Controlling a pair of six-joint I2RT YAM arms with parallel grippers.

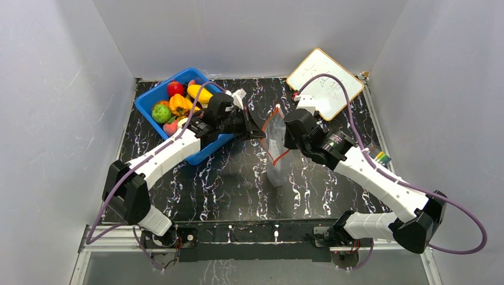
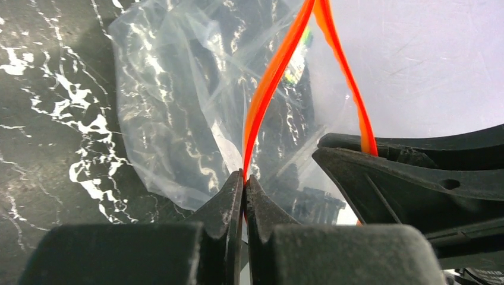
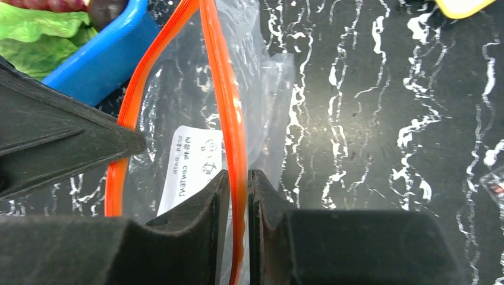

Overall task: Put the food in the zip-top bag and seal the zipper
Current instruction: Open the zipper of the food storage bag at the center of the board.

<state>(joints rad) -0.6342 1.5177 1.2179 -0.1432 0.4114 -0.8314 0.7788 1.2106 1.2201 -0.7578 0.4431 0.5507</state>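
Bearing everything — table [image 1: 238, 178]: black marbled top, both arms reached in over its middle.
Blue bin [image 1: 144, 102]: set at the far left, just beside the left arm.
Zip-top bag [image 1: 277, 169]: held up between the two grippers, mouth parted, clear body hung down toward the table.
Left gripper [image 2: 243, 177]: pressed together, one lip of the zipper [image 2: 270, 83] pinched.
Right gripper [image 3: 239, 177]: jaws narrowly apart around the other lip — a firm hold cannot be told.
Food [image 1: 178, 102]: piled in the bin, well outside the bag.
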